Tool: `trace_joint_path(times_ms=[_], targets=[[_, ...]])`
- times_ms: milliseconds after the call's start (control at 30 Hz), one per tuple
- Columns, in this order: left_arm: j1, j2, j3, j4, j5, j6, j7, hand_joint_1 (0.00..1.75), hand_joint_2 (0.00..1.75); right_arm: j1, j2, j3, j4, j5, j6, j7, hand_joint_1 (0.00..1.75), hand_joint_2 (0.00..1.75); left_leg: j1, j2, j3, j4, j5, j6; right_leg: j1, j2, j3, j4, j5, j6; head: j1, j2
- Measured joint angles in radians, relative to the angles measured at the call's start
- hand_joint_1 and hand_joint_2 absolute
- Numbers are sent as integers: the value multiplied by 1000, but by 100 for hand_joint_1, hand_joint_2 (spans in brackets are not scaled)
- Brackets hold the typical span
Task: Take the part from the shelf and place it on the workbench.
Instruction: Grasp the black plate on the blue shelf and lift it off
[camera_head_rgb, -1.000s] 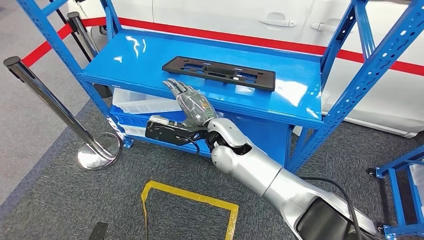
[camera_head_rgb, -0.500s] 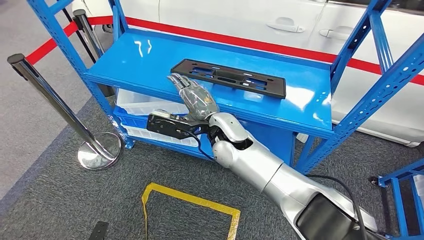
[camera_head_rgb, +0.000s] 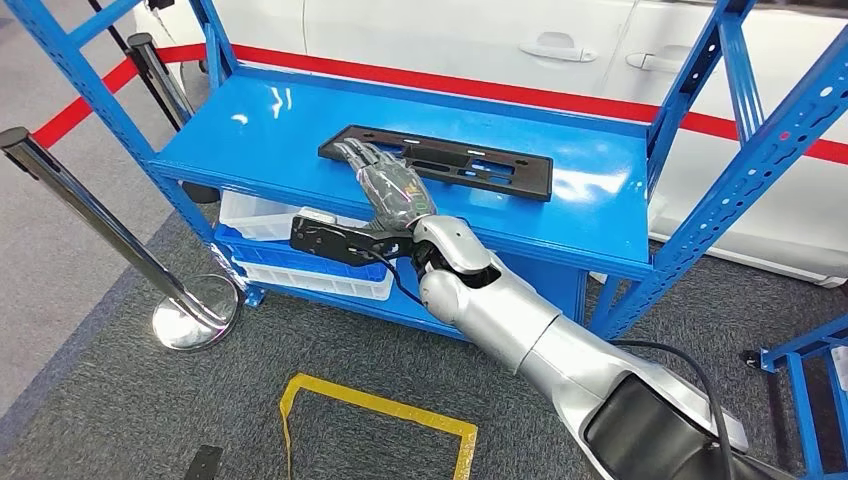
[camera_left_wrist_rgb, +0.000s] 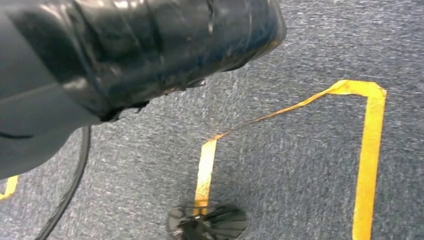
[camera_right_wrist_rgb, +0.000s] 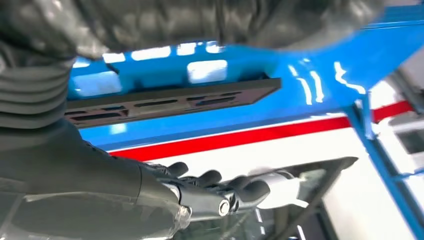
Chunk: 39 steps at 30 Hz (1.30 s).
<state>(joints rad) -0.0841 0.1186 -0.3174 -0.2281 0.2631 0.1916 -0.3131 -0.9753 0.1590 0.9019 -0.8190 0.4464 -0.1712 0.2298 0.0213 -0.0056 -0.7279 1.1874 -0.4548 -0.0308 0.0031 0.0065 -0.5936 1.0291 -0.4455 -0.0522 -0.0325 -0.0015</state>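
The flat black slotted plastic panel (camera_head_rgb: 437, 162) on the blue metal shelf (camera_head_rgb: 250, 140), judged light and stiff, is overlapped at its near-left end by the right hand (camera_head_rgb: 385, 187), whose fingers (camera_head_rgb: 357, 155) are extended together, nothing gripped.

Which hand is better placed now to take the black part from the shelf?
The right hand: it reaches over the blue shelf, fingers spread at the near edge of the black part. The left wrist view looks down at carpet.
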Motion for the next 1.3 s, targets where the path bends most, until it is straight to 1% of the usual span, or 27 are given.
trace_joint_path(times_ms=[33,100,200,267,300,367,400,433,467,533,567,600,667,733,767,800,867,900,933,967,1000,1033,1067,1100,1133,1233,1300], targets=[[-1,0,0,0,0,0,2,0,0,-2,0,0,3,1,1,3,0,175,-2,0,31,-70,33,4,2,1,4,1,-5,3,0,0],[-2,0,0,0,1,0,6,0,0,-7,1,0,9,-3,16,10,0,175,-6,-1,76,-163,58,14,5,3,9,3,-14,13,1,0],[-1,-1,-1,0,4,0,10,0,0,-10,1,0,19,-21,65,18,0,175,-7,-2,88,-180,47,30,6,3,12,1,-22,28,1,0],[-1,-1,-1,0,7,0,10,0,0,-15,2,0,27,-30,82,19,0,175,-2,-1,100,-186,43,41,5,1,-2,37,-44,40,3,0],[-1,-2,-1,0,7,0,8,0,0,-19,3,0,30,-31,84,19,0,175,0,-1,107,-188,40,46,4,0,-27,87,-65,44,4,0],[-3,-2,-2,0,8,0,5,0,0,-22,5,0,38,-28,83,19,0,175,-2,-1,116,-187,31,53,1,-1,-104,221,-112,49,6,0],[-3,-2,-4,0,8,0,3,0,0,-22,6,0,44,-24,82,20,0,175,-2,-2,120,-187,27,55,0,-1,-140,273,-120,49,6,0],[-3,-2,-6,0,8,1,2,0,0,-22,6,0,49,-19,82,20,0,175,-3,-3,125,-186,22,55,-1,-1,-161,291,-110,48,6,0],[-2,-2,-7,0,9,1,1,0,0,-22,6,0,53,-15,82,21,0,175,-4,-5,131,-185,17,54,-1,-1,-161,268,-79,45,6,0],[0,-3,-8,0,9,3,-1,0,0,-24,8,0,59,-15,82,22,0,175,-6,-8,147,-185,5,51,3,0,-112,137,7,32,6,0],[-2,-4,-9,0,10,4,-3,0,0,-27,10,0,61,-18,82,22,0,175,-8,-9,152,-184,-2,47,6,0,-82,71,35,24,6,0],[-3,-5,-10,0,11,6,-4,0,0,-29,12,0,63,-24,82,22,0,175,-9,-10,154,-184,-6,43,9,0,-62,28,48,19,5,0],[-4,-6,-11,0,14,7,-6,0,0,-33,15,0,67,-35,81,20,0,175,-9,-10,155,-186,-11,32,13,1,-48,2,42,13,4,0],[-3,-6,-12,0,17,8,-5,0,0,-34,17,0,72,-39,80,18,0,175,-6,-8,157,-184,-18,21,9,2,-38,-9,40,8,4,0],[-4,-7,-12,0,18,8,-5,0,0,-35,18,0,74,-37,79,18,0,175,-5,-6,150,-165,-29,16,5,1,-31,-15,39,4,3,0],[-4,-7,-13,0,18,8,-5,0,0,-36,19,0,76,-32,79,17,0,175,-4,-4,130,-123,-48,11,2,1,-23,-21,37,0,1,0],[-4,-6,-13,0,19,9,-6,0,0,-36,20,0,82,-20,79,18,0,175,-2,-2,56,6,-94,2,1,0,-13,-23,29,-5,0,0],[-3,-6,-13,0,20,10,-8,0,0,-34,21,0,85,-16,81,19,0,175,-1,-2,18,62,-106,-2,1,0,-9,-22,24,-6,0,0],[-1,-6,-14,0,21,11,-11,0,0,-31,21,0,90,-14,83,20,0,175,0,-1,-7,88,-99,-4,1,1,-4,-21,19,-5,0,0],[1,-6,-14,0,21,12,-15,0,0,-29,21,0,95,-13,85,21,0,175,0,-1,-13,76,-71,-6,0,2,3,-20,12,-4,0,0],[2,-6,-14,0,22,13,-18,0,0,-27,21,0,100,-13,87,21,0,175,1,0,2,23,-26,-7,-1,3,11,-17,5,-2,0,0],[2,-6,-14,0,22,13,-21,0,0,-27,21,0,104,-12,89,22,0,175,2,1,27,-49,19,-6,-1,3,19,-15,-4,1,0,0],[1,-6,-14,0,22,13,-24,0,0,-28,21,0,108,-10,91,22,0,175,-1,1,54,-112,50,-4,0,4,25,-13,-12,6,0,0],[0,-6,-14,0,22,12,-27,0,0,-29,21,0,111,-7,97,23,0,175,-3,2,75,-158,63,1,2,4,27,-11,-18,11,-1,0],[-1,-6,-15,0,22,10,-29,0,0,-29,21,0,116,-4,104,26,0,175,-5,1,85,-180,62,7,4,4,27,-10,-22,15,0,0],[0,-6,-15,0,23,6,-33,0,0,-28,24,1,132,6,123,45,0,175,-5,0,94,-187,47,25,6,4,29,-9,-31,28,3,0],[0,-7,-15,0,24,4,-36,0,0,-30,25,3,143,19,121,60,0,175,1,0,108,-191,41,36,5,3,19,29,-54,37,6,0]])
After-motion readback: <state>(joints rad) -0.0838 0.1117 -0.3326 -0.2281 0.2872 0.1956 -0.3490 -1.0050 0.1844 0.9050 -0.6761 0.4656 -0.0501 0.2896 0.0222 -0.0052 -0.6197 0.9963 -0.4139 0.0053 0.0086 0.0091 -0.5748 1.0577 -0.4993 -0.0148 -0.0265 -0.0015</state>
